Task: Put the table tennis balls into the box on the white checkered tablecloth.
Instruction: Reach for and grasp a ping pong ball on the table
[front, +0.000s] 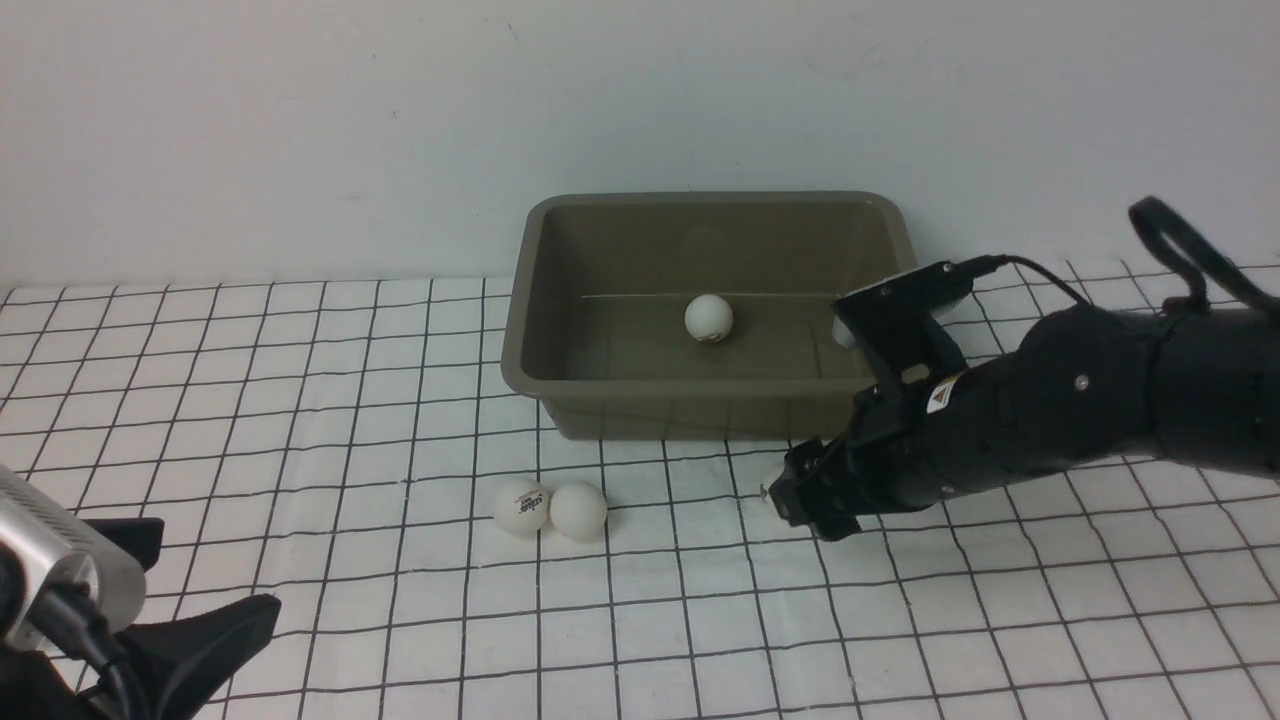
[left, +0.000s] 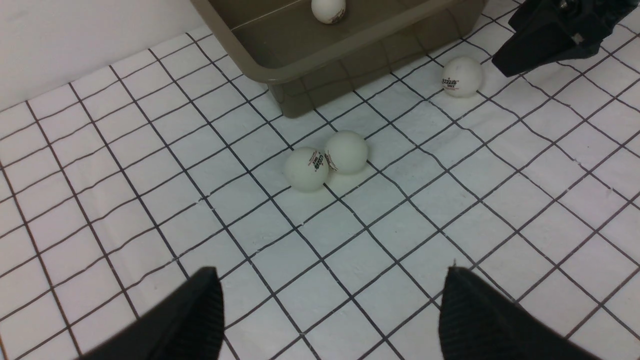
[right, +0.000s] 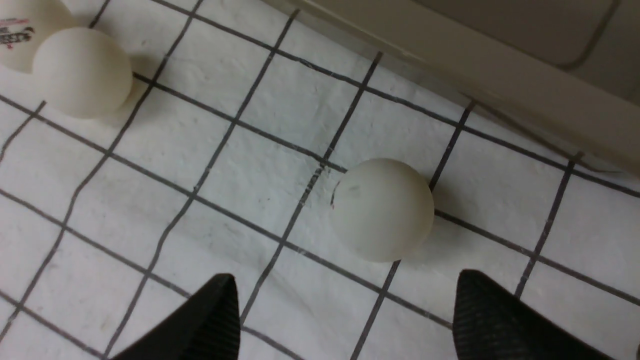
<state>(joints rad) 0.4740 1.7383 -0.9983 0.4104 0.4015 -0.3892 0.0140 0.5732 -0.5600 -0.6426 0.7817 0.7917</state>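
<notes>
The olive-grey box (front: 530, 300) stands at the back of the white checkered tablecloth (front: 300, 400), with two table tennis balls (front: 709, 318) inside it. Two balls (front: 521, 505) (front: 578, 511) lie touching each other on the cloth in front of the box. Another ball (right: 382, 210) (left: 461, 76) rests on the cloth near the box's front wall, just ahead of my right gripper (right: 347, 280), which is open and low over the cloth; the front view hides this ball behind the arm. My left gripper (left: 331, 280) hovers open and empty at the near left.
A plain white wall rises right behind the box. The right arm (front: 1100, 400) reaches in from the right and covers the box's right front corner. The cloth is slightly wrinkled.
</notes>
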